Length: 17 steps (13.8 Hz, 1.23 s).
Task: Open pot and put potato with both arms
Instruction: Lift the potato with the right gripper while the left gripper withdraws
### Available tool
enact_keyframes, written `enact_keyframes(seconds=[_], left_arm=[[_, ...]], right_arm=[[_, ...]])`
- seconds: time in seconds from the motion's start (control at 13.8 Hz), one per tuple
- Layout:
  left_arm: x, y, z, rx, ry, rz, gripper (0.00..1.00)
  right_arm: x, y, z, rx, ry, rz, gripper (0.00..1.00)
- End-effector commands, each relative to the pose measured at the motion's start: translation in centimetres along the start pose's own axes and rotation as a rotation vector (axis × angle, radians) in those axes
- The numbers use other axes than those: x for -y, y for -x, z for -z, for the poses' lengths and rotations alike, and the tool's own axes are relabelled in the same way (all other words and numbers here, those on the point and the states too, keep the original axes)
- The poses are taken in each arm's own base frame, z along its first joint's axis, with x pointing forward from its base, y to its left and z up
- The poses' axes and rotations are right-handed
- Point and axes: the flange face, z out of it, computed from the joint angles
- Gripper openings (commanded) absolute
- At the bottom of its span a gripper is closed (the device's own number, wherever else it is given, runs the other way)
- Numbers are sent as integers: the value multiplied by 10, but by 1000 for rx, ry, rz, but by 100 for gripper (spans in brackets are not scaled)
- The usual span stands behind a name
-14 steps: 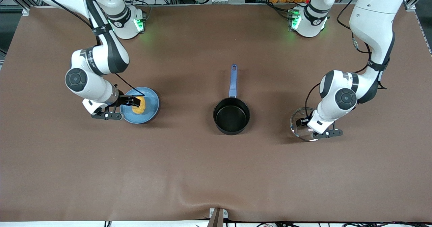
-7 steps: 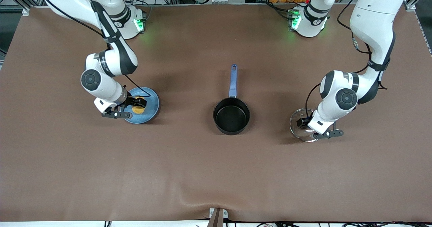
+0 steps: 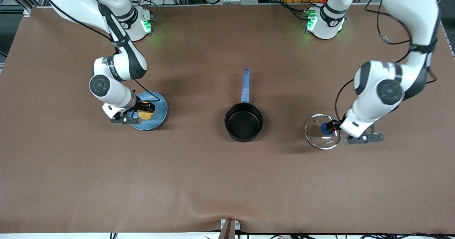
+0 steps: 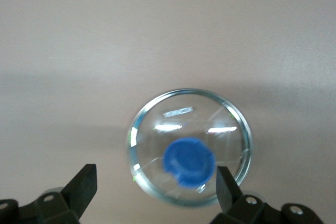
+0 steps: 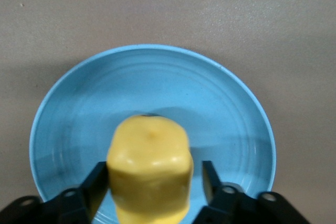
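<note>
On the plate | right gripper closing around potato | uncovered pot lies at 3 o'clock | left gripper spread wide, empty, above lid

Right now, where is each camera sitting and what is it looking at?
Front view: high across the table, facing both arms; it shows the pot, the plate and the lid.
Left wrist view: on the left arm's wrist, looking down at the lid past the open left gripper.
Right wrist view: on the right arm's wrist, looking down at the potato between the right gripper fingers, over the plate.
Shared: the lid shows in front and left wrist views; potato and plate in front and right wrist.
</note>
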Motion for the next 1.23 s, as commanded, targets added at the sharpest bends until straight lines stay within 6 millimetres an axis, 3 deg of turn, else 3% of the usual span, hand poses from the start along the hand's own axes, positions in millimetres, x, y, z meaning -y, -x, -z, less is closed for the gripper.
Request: enact_keyframes(seconds=[0.0, 0.07, 0.14, 0.36, 0.51, 0.58, 0.72, 1.01, 1.16], left_arm=[[14, 11, 56, 12, -33, -30, 100], [16, 11, 75, 25, -37, -28, 100], [17, 10, 96, 41, -23, -16, 100], [20, 3, 157, 112, 19, -29, 100], [19, 3, 190, 136, 29, -33, 100], [22, 5, 208, 144, 35, -48, 100], [33, 12, 238, 157, 54, -45, 100], [60, 29, 280, 107, 69, -40, 100], [60, 33, 290, 93, 69, -40, 100]], right_arm=[[8, 7, 0, -16, -7, 11, 19], [10, 5, 4, -20, -8, 13, 6], [12, 1, 10, -32, -12, 12, 0], [42, -15, 41, -40, -18, 7, 0], [70, -28, 72, -38, -17, -26, 0], [95, -32, 95, -31, -16, -26, 0], [153, -34, 122, -60, -36, -61, 0], [281, -45, 137, -112, -89, -79, 0], [325, -49, 132, -126, -109, -66, 0]])
